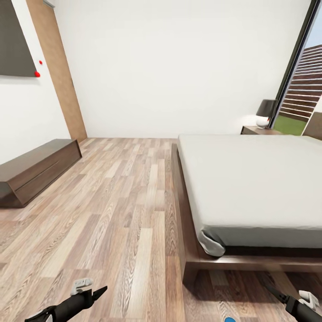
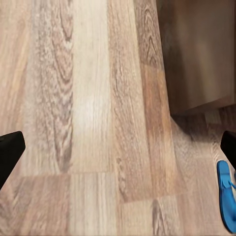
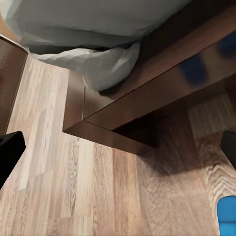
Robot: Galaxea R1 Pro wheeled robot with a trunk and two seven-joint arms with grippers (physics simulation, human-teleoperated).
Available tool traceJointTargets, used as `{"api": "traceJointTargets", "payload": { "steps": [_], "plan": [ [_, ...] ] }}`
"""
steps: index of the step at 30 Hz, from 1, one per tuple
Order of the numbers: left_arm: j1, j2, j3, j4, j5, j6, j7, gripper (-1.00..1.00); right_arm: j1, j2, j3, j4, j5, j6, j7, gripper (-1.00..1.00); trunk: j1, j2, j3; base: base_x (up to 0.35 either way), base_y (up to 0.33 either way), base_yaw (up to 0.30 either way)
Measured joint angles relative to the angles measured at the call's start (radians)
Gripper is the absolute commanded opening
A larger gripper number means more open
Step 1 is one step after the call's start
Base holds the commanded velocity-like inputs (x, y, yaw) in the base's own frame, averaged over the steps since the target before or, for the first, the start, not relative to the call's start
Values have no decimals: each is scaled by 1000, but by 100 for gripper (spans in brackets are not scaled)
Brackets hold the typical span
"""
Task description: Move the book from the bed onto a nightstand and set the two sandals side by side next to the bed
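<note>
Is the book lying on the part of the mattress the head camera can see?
No: in the head view the visible stretch of the pale mattress on the bed carries no book.

No readable text, label or number appears anywhere.

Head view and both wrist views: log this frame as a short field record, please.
room: bedroom, wood-plank floor
bed: bare mattress, no book seen on it
nightstand: beyond the bed, lamp on top
sandal: blue, flat on floor near bed frame corner
left gripper: open, empty, over floor
right gripper: open, empty, facing bed corner
</note>
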Motion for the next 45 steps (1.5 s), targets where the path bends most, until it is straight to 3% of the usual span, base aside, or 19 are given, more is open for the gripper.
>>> {"api": "traceJointTargets", "payload": {
  "steps": [39,45],
  "plan": [
    [0,-5,0,0,0,-1,0,100,0,0,0,0,0,0,0,100,-150,273,122,0,0,0],
    [0,-5,0,0,0,-1,0,100,0,0,1,-1,0,0,0,100,-150,273,122,0,0,0]
  ]
}}
